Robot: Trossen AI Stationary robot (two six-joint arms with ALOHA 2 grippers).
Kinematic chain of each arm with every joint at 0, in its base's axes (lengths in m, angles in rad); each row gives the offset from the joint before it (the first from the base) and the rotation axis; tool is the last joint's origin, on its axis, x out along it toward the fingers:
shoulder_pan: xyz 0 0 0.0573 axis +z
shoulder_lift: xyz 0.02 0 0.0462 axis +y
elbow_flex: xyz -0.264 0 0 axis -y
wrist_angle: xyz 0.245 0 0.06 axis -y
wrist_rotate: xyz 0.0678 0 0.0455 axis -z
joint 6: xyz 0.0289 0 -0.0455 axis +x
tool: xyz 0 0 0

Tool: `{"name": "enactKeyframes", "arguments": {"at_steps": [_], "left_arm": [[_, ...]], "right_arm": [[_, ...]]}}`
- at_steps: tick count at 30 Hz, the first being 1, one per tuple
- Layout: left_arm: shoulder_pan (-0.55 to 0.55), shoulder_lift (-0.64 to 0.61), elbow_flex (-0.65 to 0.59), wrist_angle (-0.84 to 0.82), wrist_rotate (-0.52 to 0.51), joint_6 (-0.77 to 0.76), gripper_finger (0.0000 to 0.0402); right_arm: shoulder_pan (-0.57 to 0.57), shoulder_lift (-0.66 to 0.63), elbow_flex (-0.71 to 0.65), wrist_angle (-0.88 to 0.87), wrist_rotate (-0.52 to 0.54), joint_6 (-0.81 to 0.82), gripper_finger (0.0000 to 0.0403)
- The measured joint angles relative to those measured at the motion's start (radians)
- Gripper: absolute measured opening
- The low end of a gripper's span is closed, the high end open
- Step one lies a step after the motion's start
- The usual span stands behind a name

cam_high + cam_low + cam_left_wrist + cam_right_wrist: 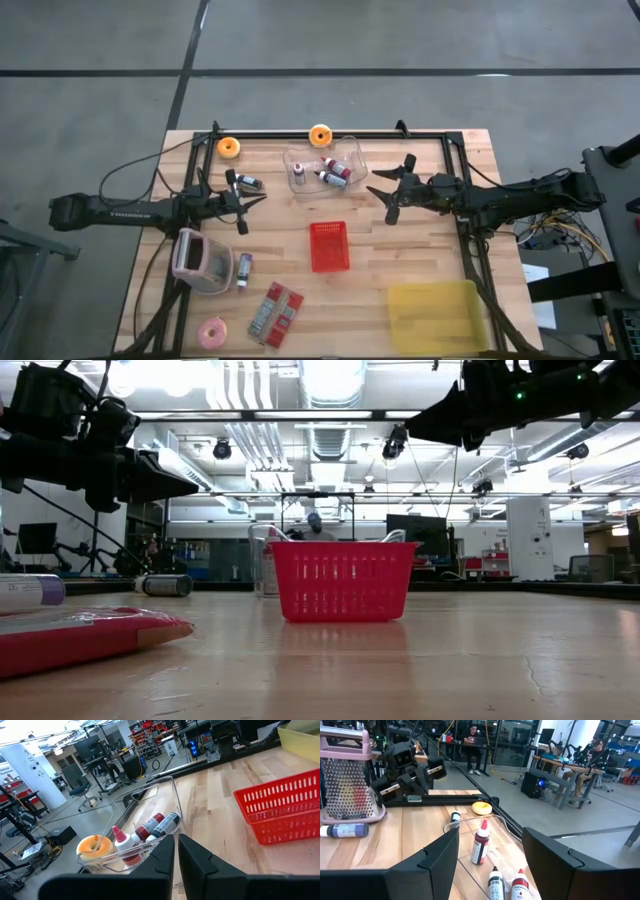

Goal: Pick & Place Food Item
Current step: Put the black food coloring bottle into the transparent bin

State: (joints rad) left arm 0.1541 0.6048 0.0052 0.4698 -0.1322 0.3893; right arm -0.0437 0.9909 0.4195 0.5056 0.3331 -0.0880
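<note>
An orange donut (320, 135) lies on the table's far edge, behind a clear tray (325, 168) that holds several small bottles. A second orange donut (229, 148) lies at the far left, and a pink donut (212, 333) lies on the table at the near left. A red basket (329, 246) stands at mid-table. My left gripper (255, 202) hovers shut and level, left of the tray, with nothing between its fingers (165, 862). My right gripper (385, 192) hovers open, right of the tray, pointing at it; it holds nothing (490, 855).
A yellow bin (435, 315) stands at the near right. A pink grater (198, 262), a bottle (243, 270) and a red packet (275, 312) lie at the near left. Another bottle (248, 183) lies by my left gripper. Bare wood lies around the basket.
</note>
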Motion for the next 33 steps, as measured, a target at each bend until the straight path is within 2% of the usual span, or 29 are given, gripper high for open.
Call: {"name": "enactKeyframes", "arguments": {"at_steps": [7, 9, 12, 16, 19, 23, 25, 28, 33], "left_arm": [[0.0, 0.0, 0.0, 0.0, 0.002, -0.048, 0.0028], [0.0, 0.0, 0.0, 0.0, 0.003, -0.107, 0.0028], [0.0, 0.0, 0.0, 0.001, 0.005, -0.291, 0.0028], [0.001, -0.002, 0.006, 0.013, 0.004, -0.335, 0.0028], [0.001, 0.0, 0.074, -0.118, 0.005, -0.392, 0.0028], [0.001, 0.024, 0.225, -0.412, 0.003, -0.425, 0.0028], [0.001, 0.048, 0.304, -0.494, -0.008, -0.449, 0.0028], [0.001, 0.106, 0.417, -0.618, -0.032, -0.485, 0.0028], [0.002, 0.248, 0.639, -0.933, -0.084, -0.495, 0.0028]], "right_arm": [[0.0, 0.0, 0.0, 0.0, 0.0, 0.0, 0.0215], [0.0, 0.0, 0.0, 0.0, 0.0, 0.0, 0.0215], [0.0, 0.0, 0.001, 0.0, 0.0, -0.001, 0.0215], [0.0, 0.0, 0.001, 0.0, 0.0, 0.001, 0.0215], [0.0, 0.0, 0.001, 0.0, 0.0, 0.0, 0.0215], [0.0, 0.001, 0.001, 0.0, 0.0, -0.001, 0.0215], [0.0, 0.001, 0.001, 0.0, 0.0, 0.001, 0.0215], [0.0, 0.001, 0.001, -0.001, 0.0, -0.001, 0.0215], [0.0, 0.001, 0.001, -0.001, 0.0, 0.0, 0.0215]]}}
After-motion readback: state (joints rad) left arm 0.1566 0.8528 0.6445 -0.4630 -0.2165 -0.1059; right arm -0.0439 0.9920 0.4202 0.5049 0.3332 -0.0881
